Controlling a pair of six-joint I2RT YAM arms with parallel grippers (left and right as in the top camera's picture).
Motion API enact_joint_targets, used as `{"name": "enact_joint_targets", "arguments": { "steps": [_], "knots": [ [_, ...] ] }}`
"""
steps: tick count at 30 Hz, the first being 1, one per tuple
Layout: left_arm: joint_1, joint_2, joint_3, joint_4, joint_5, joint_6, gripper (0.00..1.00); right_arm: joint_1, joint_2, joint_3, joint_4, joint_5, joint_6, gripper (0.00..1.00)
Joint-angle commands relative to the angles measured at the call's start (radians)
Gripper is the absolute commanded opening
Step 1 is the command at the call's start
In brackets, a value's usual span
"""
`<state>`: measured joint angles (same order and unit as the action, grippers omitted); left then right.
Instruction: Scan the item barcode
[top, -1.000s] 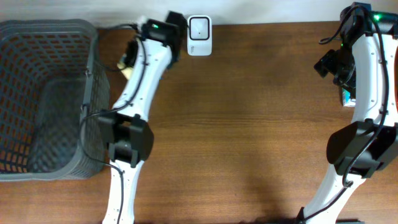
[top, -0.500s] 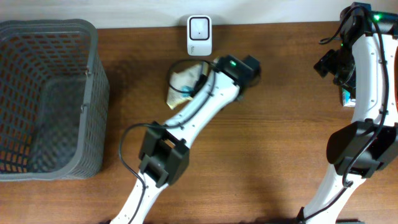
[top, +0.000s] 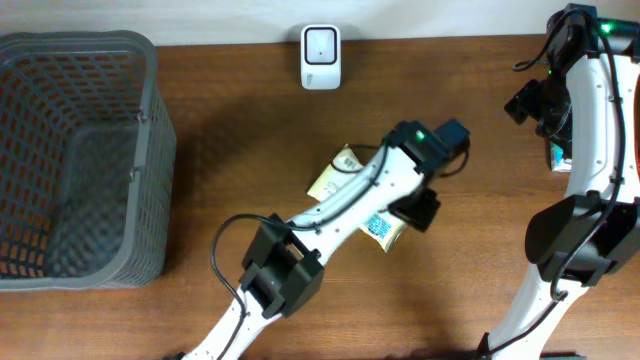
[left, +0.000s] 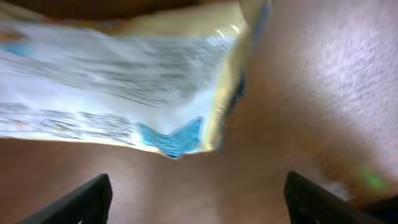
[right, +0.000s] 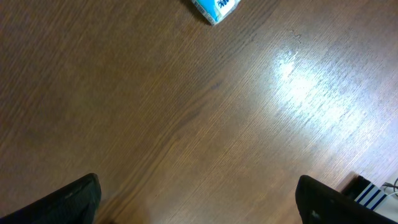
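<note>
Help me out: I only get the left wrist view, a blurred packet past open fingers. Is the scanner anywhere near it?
Observer: No. The scanner stands at the far edge of the table. The packet lies mid-table, apart from it, partly under the left arm.
Operator: Anything else out there?
Observer: A grey basket at the left end.
Operator: And the right arm?
Observer: Its fingers stand open over bare table, with a small blue-and-white item just ahead of them.
</note>
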<state>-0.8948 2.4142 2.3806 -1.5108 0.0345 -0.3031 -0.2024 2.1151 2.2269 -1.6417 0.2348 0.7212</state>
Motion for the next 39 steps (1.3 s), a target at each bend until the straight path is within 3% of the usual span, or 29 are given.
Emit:
{"name": "enact_joint_targets", "arguments": {
  "steps": [1, 3, 6, 10, 17, 21, 26, 30, 34, 39],
  "knots": [
    [0.121, -0.025, 0.092, 0.008, -0.008, 0.051, 0.45, -0.001, 0.003, -0.001, 0.000, 0.002, -0.004, 0.99],
    [0.187, -0.023, 0.088, 0.034, 0.005, 0.039, 0.15, -0.001, 0.003, -0.001, 0.000, 0.002, -0.004, 0.99],
    [0.240, -0.014, 0.058, 0.067, 0.074, 0.039, 0.00, -0.001, 0.003, -0.001, 0.000, 0.002, -0.004, 0.99],
    [0.227, 0.043, 0.012, 0.094, 0.173, 0.038, 0.00, -0.001, 0.003, -0.001, 0.000, 0.002, -0.004, 0.99],
    [0.150, 0.175, -0.011, 0.197, 0.169, 0.006, 0.00, -0.001, 0.003, -0.001, 0.000, 0.002, -0.004, 0.99],
    [0.142, 0.192, -0.002, 0.227, 0.011, 0.006, 0.00, -0.001, 0.003, -0.001, 0.000, 0.002, -0.004, 0.99],
    [0.177, 0.153, 0.238, 0.023, 0.006, 0.005, 0.00, -0.001, 0.003, -0.001, 0.000, 0.002, -0.004, 0.99],
    [0.188, 0.135, 0.413, -0.124, 0.085, 0.005, 0.00, -0.001, 0.003, -0.001, 0.000, 0.002, -0.004, 0.99],
    [0.142, 0.158, 0.392, -0.173, 0.103, 0.004, 0.00, -0.001, 0.003, -0.001, 0.000, 0.002, -0.004, 0.99],
    [0.090, 0.191, 0.257, -0.073, 0.097, 0.001, 0.00, -0.001, 0.003, -0.001, 0.000, 0.002, -0.004, 0.99]
  ]
}}
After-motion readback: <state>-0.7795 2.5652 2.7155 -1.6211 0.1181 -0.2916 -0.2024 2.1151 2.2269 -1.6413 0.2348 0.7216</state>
